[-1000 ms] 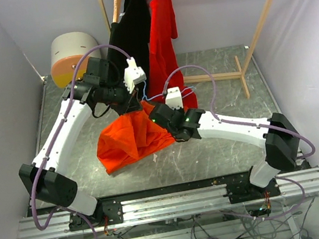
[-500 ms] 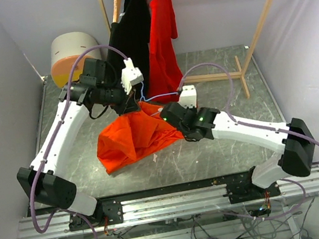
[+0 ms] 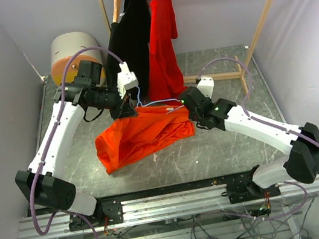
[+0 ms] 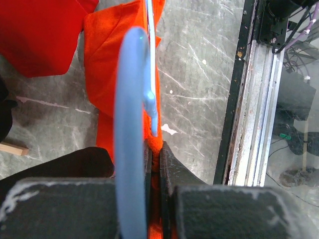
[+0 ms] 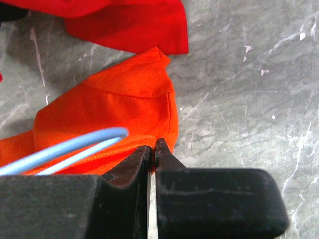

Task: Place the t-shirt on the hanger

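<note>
The bright orange t-shirt [image 3: 144,135] lies stretched out on the table between my two grippers. My left gripper [image 3: 130,108] is shut on its upper left edge, and orange cloth shows pinched between the jaws in the left wrist view [image 4: 155,147]. The pale-blue wire hanger [image 3: 158,103] runs along the shirt's top edge between the grippers. It passes close beside the left fingers [image 4: 130,119] and shows in the right wrist view [image 5: 70,145]. My right gripper [image 3: 190,112] is shut on the shirt's right edge [image 5: 152,144].
A wooden rack [image 3: 264,10] stands at the back, holding a black garment [image 3: 130,35] on a wooden hanger and a deeper red shirt [image 3: 161,39]. A round beige and orange drum [image 3: 72,55] sits at the back left. A metal rail [image 3: 174,204] runs along the near edge.
My right gripper has moved right and back, pulling the orange shirt out flat and wide. My left gripper has shifted slightly left and to the front, still gripping the cloth.
</note>
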